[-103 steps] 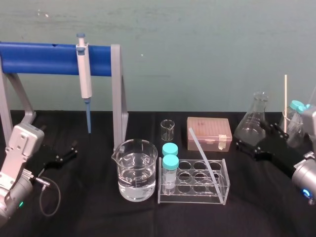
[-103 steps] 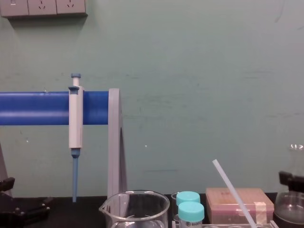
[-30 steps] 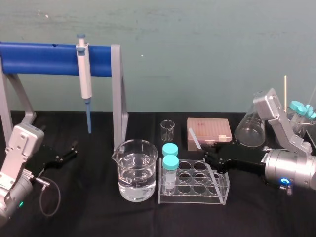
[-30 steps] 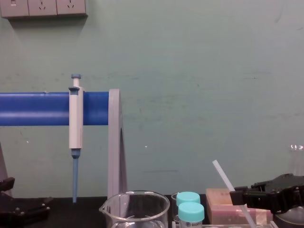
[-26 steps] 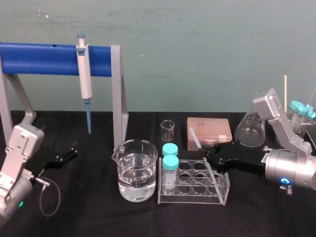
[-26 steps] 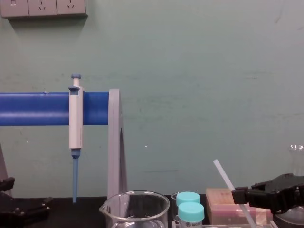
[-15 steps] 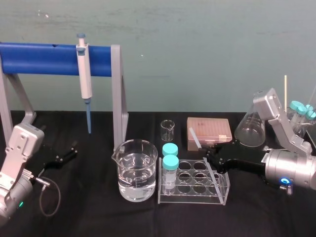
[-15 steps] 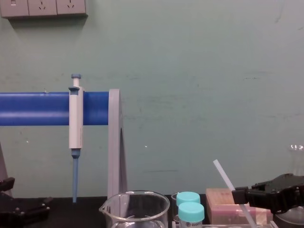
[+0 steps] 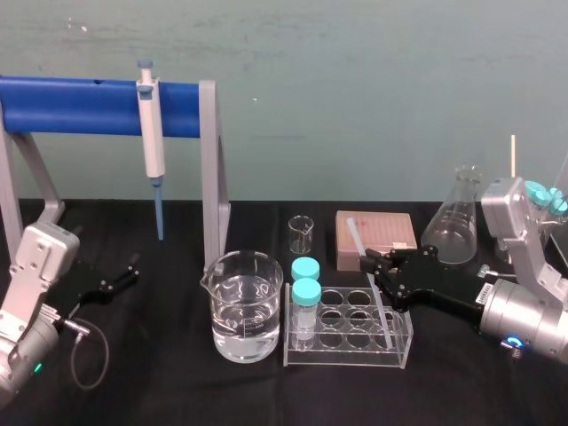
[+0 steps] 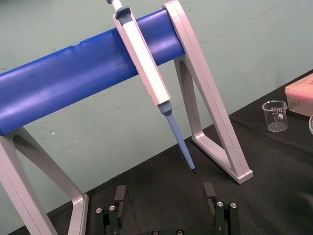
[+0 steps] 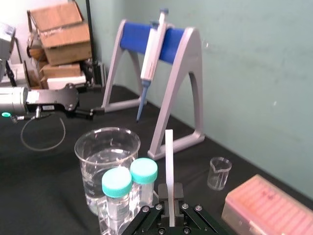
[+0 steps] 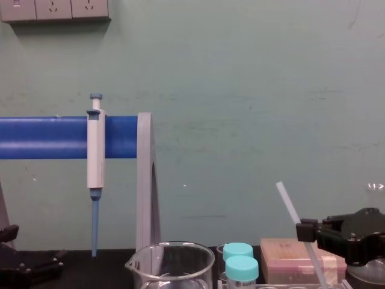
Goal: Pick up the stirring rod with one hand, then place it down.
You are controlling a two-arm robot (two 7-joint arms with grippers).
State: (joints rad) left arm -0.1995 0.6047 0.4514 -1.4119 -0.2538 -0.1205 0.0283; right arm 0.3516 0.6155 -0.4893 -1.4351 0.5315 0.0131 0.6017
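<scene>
The big blue stand (image 9: 98, 106) is on the left side of the black table (image 9: 177, 390). The left gripper (image 9: 131, 269) rests near it, fingers spread wide. The right gripper (image 9: 377, 266) reaches over the clear rack (image 9: 348, 333) and pinches the thin white rod (image 9: 358, 241). The rod leans, its low end down in the rack.

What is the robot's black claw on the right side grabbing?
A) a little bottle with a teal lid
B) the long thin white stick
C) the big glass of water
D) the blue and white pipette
B: the right gripper is shut on the stirring rod, the thin white stick standing up between its fingers, while the pipette hangs on its stand far from it.
</scene>
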